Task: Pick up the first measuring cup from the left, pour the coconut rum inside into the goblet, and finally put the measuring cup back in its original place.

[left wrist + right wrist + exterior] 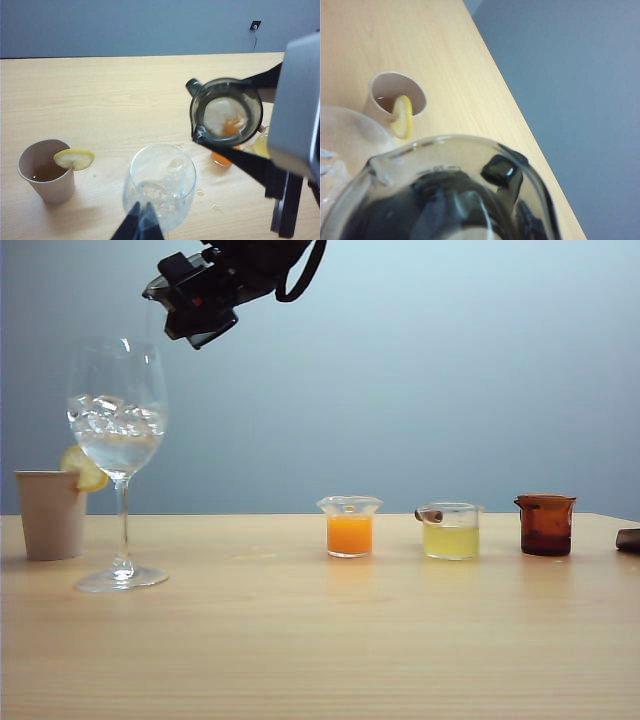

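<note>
Right gripper (200, 300) clamps first measuring cup (226, 111) above goblet (118, 455) – tip spout over bowl centre, slow. Left gripper (141, 227) – near goblet; closed.

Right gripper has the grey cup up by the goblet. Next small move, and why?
Probably tip the right gripper further: the first measuring cup it holds tilted above the goblet is still pouring clear liquid, and the goblet already holds clear liquid under ice. The left gripper hangs shut over the goblet.
</note>
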Robot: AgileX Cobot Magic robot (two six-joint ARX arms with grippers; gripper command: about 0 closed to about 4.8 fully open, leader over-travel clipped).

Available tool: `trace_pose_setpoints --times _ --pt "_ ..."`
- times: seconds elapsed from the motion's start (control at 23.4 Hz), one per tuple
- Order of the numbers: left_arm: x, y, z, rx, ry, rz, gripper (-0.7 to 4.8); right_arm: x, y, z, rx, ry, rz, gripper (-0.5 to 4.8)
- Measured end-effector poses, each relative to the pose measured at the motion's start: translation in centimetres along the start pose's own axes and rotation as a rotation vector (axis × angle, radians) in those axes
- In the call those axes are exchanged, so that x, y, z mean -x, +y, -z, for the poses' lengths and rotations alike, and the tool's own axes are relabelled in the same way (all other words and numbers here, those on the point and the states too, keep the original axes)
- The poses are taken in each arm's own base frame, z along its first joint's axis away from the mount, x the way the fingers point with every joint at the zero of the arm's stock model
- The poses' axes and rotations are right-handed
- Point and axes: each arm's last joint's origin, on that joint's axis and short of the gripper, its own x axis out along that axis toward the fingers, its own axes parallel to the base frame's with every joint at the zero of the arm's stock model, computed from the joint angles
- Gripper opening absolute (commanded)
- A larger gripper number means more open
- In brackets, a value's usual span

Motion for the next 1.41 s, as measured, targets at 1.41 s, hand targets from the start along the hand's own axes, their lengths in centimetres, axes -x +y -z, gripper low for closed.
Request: trace_pose_setpoints --times 1.41 --pt "0.0 0.0 0.0 0.0 0.0 0.0 -0.04 -1.4 0.8 -0.5 0.307 -0.045 0.08 0.95"
